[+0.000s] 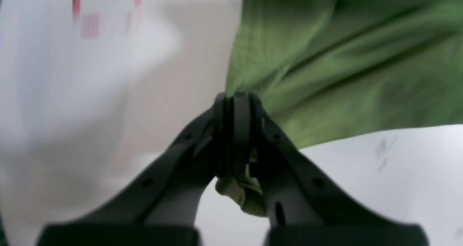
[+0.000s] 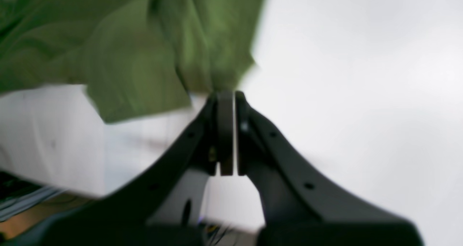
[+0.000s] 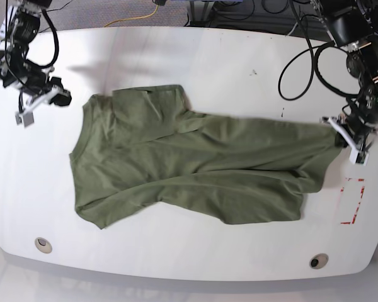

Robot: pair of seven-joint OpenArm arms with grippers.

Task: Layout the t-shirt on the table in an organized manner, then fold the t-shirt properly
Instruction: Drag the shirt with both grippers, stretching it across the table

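The olive-green t-shirt (image 3: 189, 163) lies stretched across the white table (image 3: 195, 56), wide on the left and drawn to a point on the right. At that right point my left gripper (image 3: 338, 130) is shut on the cloth. The left wrist view shows its jaws (image 1: 237, 97) closed, with a bunch of the t-shirt (image 1: 343, 58) hanging between them. My right gripper (image 3: 68, 99) sits by the shirt's upper left corner. In the right wrist view it (image 2: 227, 94) is shut, and the t-shirt (image 2: 126, 39) edge lies beyond its fingertips. No cloth shows lower between the pads.
A red dashed rectangle (image 3: 354, 201) marks the table right of the shirt, just below my left gripper. Two round grommet holes (image 3: 43, 244) (image 3: 319, 260) sit near the front edge. Black cables (image 3: 302, 69) loop over the back right. The table's edge (image 2: 54, 188) lies close behind my right gripper.
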